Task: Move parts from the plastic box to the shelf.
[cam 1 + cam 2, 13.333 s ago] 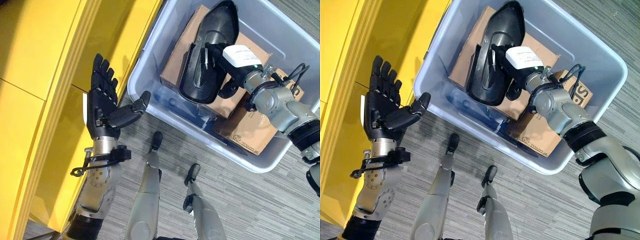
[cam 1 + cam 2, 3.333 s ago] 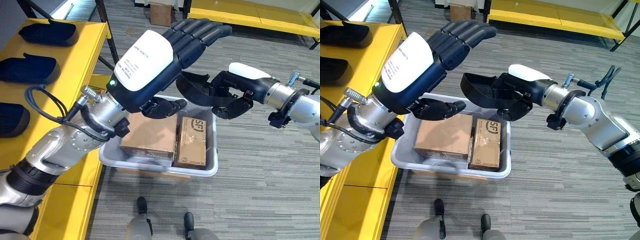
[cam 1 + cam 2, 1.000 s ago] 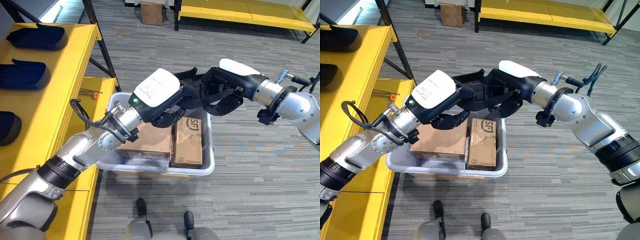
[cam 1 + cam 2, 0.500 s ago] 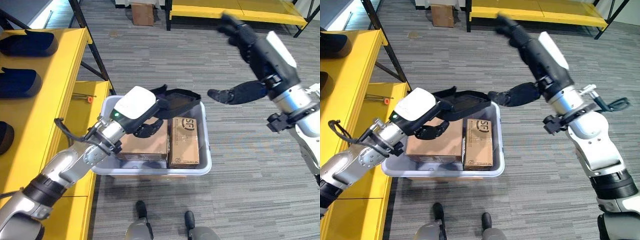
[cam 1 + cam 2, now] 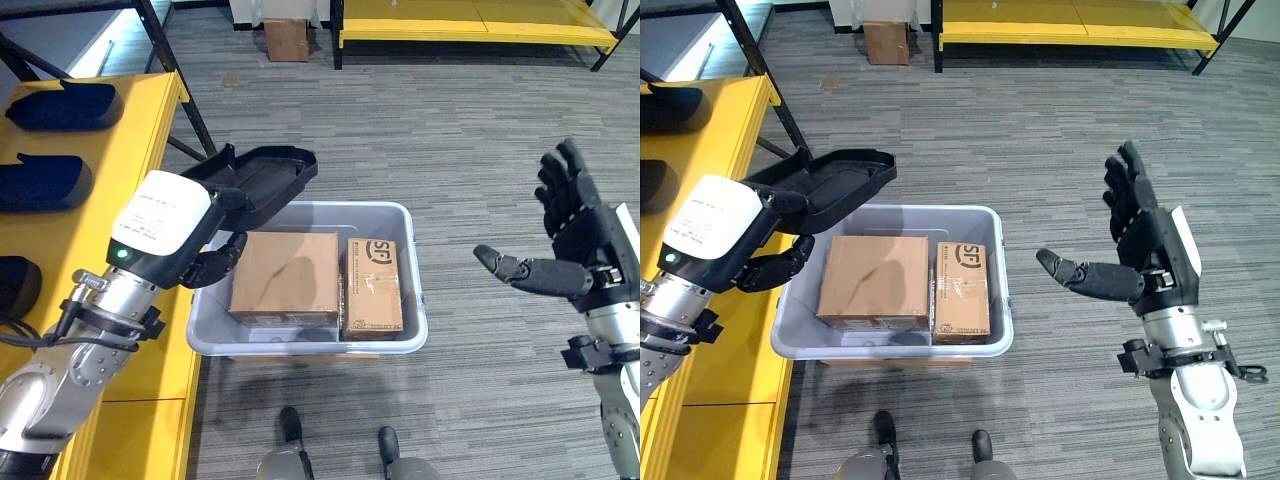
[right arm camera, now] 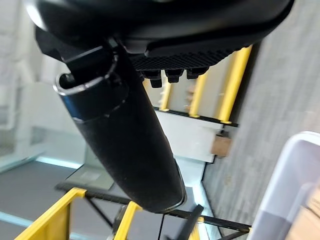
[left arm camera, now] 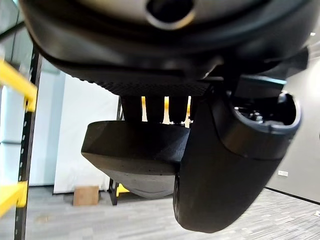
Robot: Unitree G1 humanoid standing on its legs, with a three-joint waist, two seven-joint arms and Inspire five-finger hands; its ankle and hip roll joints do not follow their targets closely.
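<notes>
The left hand (image 5: 165, 232) grips a black moulded part (image 5: 255, 182) above the plastic box (image 5: 410, 318), beside the yellow shelf (image 5: 120, 170). The right hand (image 5: 1145, 250) hangs wide open and empty. The hold is at one end only — the part could tilt or clip the shelf edge.

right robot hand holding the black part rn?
No. The right robot hand is open and empty out to the side; the left robot hand grips the black part.

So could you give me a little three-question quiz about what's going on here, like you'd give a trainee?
1. True or false: the right hand holds the black part.
2. What lies in the plastic box? A) two cardboard boxes B) bottles C) nothing
3. Fill in: the shelf is coloured ____.

Key: 1 false, the left hand holds it and the right hand is open; 2 A; 3 yellow.
</notes>
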